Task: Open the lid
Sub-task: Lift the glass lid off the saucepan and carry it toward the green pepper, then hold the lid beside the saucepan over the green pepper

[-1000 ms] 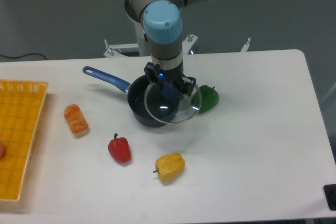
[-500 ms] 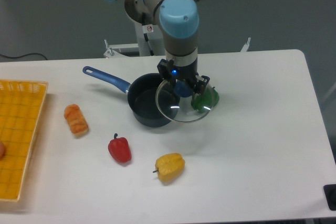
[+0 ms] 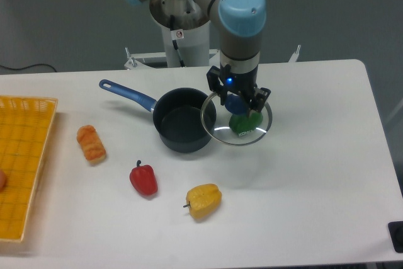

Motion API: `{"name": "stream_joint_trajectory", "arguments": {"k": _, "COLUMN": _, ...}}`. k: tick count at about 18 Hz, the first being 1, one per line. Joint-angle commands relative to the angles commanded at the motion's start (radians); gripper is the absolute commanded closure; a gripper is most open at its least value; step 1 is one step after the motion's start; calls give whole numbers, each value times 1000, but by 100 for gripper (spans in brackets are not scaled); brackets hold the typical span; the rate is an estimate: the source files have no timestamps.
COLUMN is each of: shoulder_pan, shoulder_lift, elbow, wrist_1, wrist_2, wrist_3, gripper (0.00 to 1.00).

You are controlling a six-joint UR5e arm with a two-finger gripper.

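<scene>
The round clear glass lid (image 3: 221, 125) with a thin metal rim hangs in the air, right of the dark blue saucepan (image 3: 182, 128), its left edge just overlapping the pan's right rim. My gripper (image 3: 236, 103) is shut on the lid's blue centre knob (image 3: 236, 104) and holds it from above. The saucepan stands uncovered on the white table, its long blue handle (image 3: 126, 93) pointing back left. A green pepper (image 3: 245, 123) shows through the glass under the lid.
A red pepper (image 3: 143, 179) and a yellow pepper (image 3: 203, 200) lie in front of the pan. An orange pastry-like item (image 3: 91, 143) lies to the left. A yellow basket (image 3: 22, 162) stands at the left edge. The robot's base (image 3: 182, 42) is behind the pan.
My gripper has carried the lid to the right, from over the saucepan to over the green pepper. The pan is now uncovered and has not moved.
</scene>
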Motion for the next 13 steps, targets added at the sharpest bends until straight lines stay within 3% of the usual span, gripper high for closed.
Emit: {"name": "stream_joint_trajectory", "arguments": {"k": 13, "shoulder_pan": 32, "shoulder_lift": -40, "elbow": 29, "wrist_1": 1, "wrist_2": 64, "wrist_3": 100, "gripper": 44}}
